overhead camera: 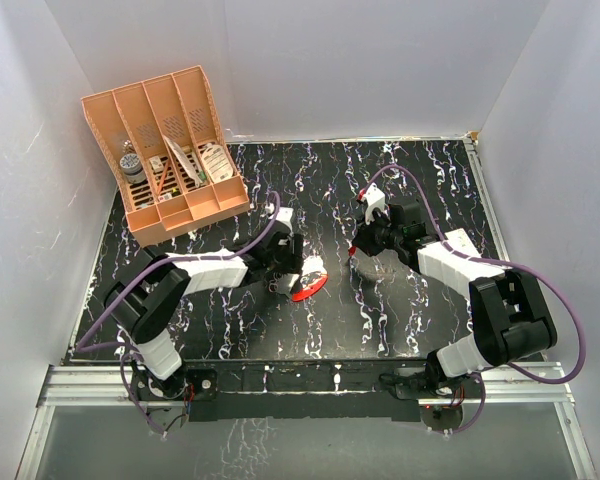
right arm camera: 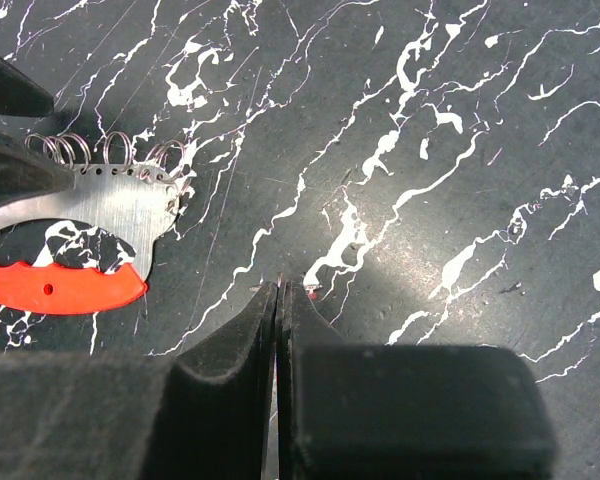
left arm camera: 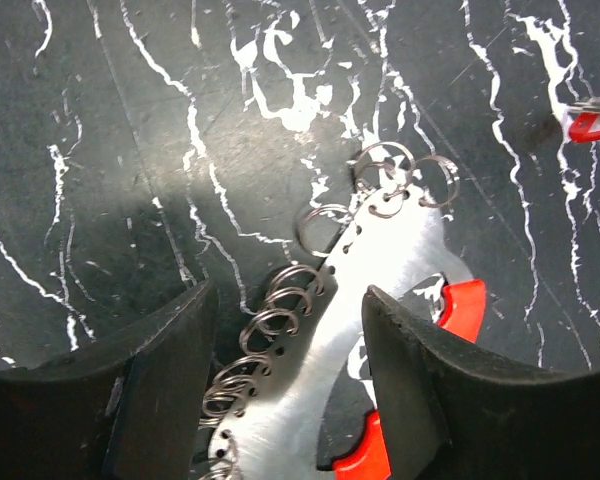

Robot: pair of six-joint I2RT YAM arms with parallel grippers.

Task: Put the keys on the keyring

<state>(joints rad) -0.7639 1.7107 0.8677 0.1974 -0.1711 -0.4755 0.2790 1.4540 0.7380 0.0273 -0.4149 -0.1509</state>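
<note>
The keyring (overhead camera: 308, 285) is an oval loop with a red rim, and its silvery plate (left arm camera: 380, 270) has several small wire rings along the edge. My left gripper (overhead camera: 292, 274) is part open around it, one dark finger on each side of the plate (left arm camera: 290, 300). The right wrist view shows the keyring (right arm camera: 90, 285) at the far left. The key (right arm camera: 311, 291) is a tiny red-headed piece, mostly hidden between the pressed-together fingers of my right gripper (right arm camera: 283, 286). That gripper (overhead camera: 356, 250) hovers to the right of the keyring, apart from it. The key's red tip (left arm camera: 590, 126) shows at the right edge of the left wrist view.
An orange slotted organizer (overhead camera: 165, 150) with a few items in it stands at the back left of the black marbled table (overhead camera: 400, 320). White walls close in the left, back and right sides. A metal rail (overhead camera: 310, 378) runs along the near edge.
</note>
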